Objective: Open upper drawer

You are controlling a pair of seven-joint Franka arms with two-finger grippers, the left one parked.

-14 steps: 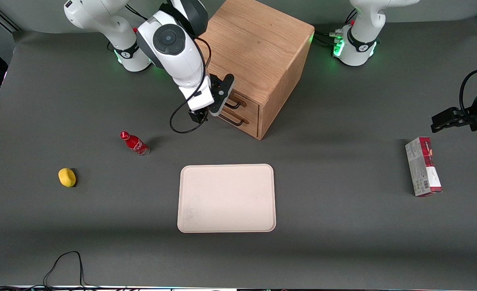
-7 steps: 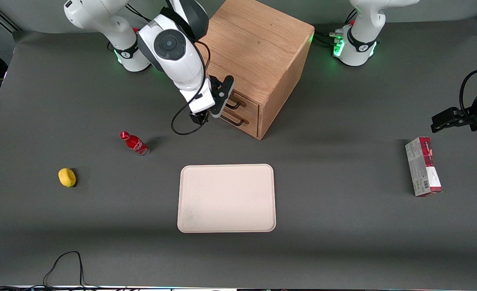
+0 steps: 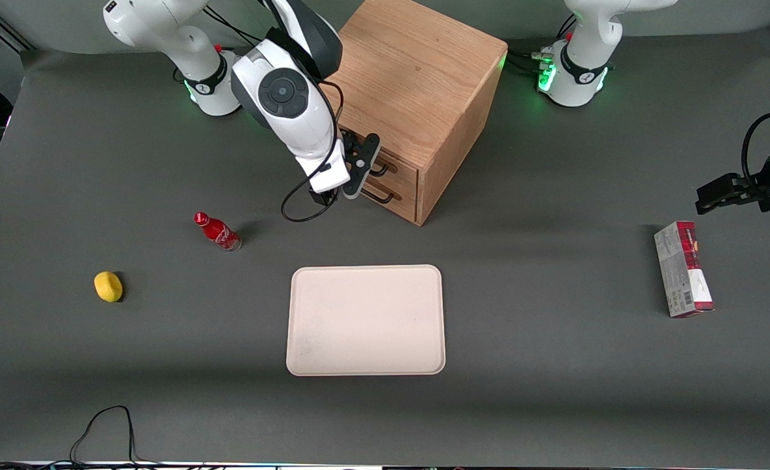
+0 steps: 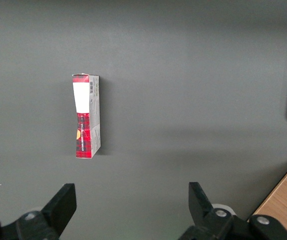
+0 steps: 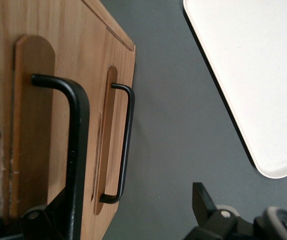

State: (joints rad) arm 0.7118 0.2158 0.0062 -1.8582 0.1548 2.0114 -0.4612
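Observation:
The oak cabinet (image 3: 417, 85) stands at the table's back. Its upper drawer (image 3: 399, 168) sits flush in the cabinet front, with its black bar handle (image 3: 380, 170) above the lower drawer's handle (image 3: 377, 195). My right gripper (image 3: 365, 164) is at the drawer front, level with the upper handle. In the right wrist view the gripper (image 5: 126, 202) is open, and the upper handle (image 5: 76, 150) runs between the fingers, close beside one finger (image 5: 46, 217). The lower handle (image 5: 126, 140) is farther off, apart from the other finger (image 5: 203, 202).
A beige tray (image 3: 366, 320) lies nearer the front camera than the cabinet and also shows in the right wrist view (image 5: 253, 75). A red bottle (image 3: 217, 230) and a yellow object (image 3: 108, 286) lie toward the working arm's end. A red-and-white box (image 3: 683, 269) lies toward the parked arm's end.
My right arm has lowered slightly at the cabinet. The gripper is still at the drawer front, closer to the upper handle. The drawers have not moved.

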